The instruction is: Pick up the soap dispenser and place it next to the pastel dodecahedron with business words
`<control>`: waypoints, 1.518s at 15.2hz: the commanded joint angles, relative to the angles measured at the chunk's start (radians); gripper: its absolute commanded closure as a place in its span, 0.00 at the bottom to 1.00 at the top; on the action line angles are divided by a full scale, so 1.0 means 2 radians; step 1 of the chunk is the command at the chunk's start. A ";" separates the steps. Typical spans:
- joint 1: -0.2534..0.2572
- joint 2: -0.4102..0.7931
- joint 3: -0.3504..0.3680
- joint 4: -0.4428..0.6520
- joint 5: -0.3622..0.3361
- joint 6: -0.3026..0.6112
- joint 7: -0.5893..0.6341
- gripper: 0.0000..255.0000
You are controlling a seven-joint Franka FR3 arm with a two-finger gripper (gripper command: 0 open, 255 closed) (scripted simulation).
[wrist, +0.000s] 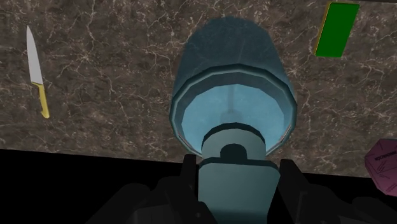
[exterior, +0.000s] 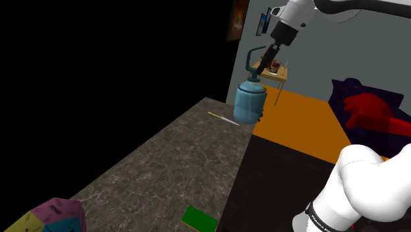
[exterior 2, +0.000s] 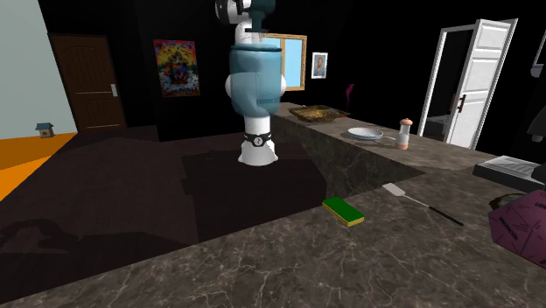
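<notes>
A pale blue soap dispenser (exterior: 250, 100) hangs upright in the air over the far end of the dark marble counter (exterior: 164, 165). My gripper (exterior: 269, 63) is shut on its pump neck from above. In the wrist view the black fingers (wrist: 189, 173) clasp the pump head, with the dispenser's body (wrist: 232, 102) below them. The pastel dodecahedron (exterior: 56, 217) with words on its faces lies at the counter's near end, far from the dispenser. Its purple face shows in the second exterior view (exterior 2: 521, 223) and in the wrist view (wrist: 385, 167).
A yellow-handled knife (wrist: 36, 70) lies on the counter near the dispenser. A green flat block (exterior: 199, 219) sits at the counter's edge closer to the dodecahedron. A plate (exterior 2: 365, 134) and a shaker (exterior 2: 402, 134) stand on another counter stretch.
</notes>
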State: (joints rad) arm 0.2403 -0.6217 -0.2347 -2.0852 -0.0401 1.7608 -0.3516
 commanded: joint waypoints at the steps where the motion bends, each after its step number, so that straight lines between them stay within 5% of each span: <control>1: 0.003 0.005 0.010 0.003 0.003 0.003 0.011 1.00; 12: 0.036 0.082 0.101 0.014 0.025 0.069 0.124 1.00; 23: 0.065 0.210 0.181 0.099 0.012 0.112 0.237 1.00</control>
State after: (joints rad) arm 0.3663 -0.2368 0.1154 -1.9213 -0.0100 1.9815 0.1018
